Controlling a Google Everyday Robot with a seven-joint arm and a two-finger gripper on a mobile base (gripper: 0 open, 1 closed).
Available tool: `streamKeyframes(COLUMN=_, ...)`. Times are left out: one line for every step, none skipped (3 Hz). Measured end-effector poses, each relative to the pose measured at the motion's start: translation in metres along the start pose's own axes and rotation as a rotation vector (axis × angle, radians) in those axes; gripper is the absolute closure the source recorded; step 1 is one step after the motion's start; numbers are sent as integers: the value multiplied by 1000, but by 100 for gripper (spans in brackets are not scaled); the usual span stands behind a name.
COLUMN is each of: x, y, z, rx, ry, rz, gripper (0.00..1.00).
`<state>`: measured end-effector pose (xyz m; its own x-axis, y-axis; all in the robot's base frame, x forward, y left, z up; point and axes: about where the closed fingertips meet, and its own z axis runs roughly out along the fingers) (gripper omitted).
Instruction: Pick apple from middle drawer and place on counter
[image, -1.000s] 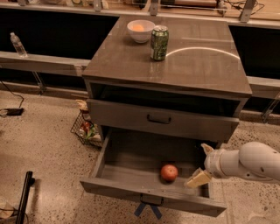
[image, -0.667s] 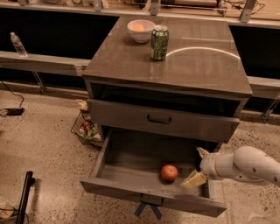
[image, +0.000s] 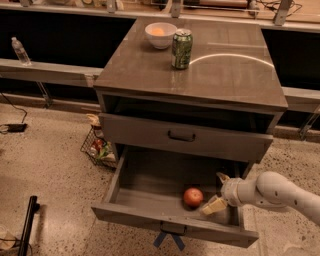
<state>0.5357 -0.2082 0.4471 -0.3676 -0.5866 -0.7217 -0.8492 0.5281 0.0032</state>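
The red-orange apple (image: 193, 197) lies in the open middle drawer (image: 150, 182), near its front right. The drawer's front carries a dark handle, above crossed blue tape strips (image: 169, 239) on the floor. My gripper (image: 218, 192) is inside the drawer just right of the apple, on the white arm that comes in from the right. Its fingers are spread, the lower fingertip (image: 212, 206) close to the apple, and it holds nothing. The counter (image: 225, 75) is the glossy grey-brown top with a pale arc mark.
A green soda can (image: 181, 48) and a white bowl (image: 160, 36) with a pale-orange fruit stand at the back of the counter. The upper drawer (image: 181, 136) is closed. A wire basket (image: 97, 147) sits left of the cabinet. A black bar (image: 27, 225) stands at the lower left.
My gripper and arm have moved left inside the drawer, closer to the apple. The apple has not moved.
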Motion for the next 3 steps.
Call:
streamKeyframes(x=3, y=-5, z=17, rx=30, ry=-4, rz=-35, gripper=0)
streamKeyframes(x=5, y=-2, z=35, rx=44, ry=-2, rz=-51, gripper=0)
streamKeyframes(x=6, y=2, z=54, rx=35, ry=-11, rz=-61, gripper=0)
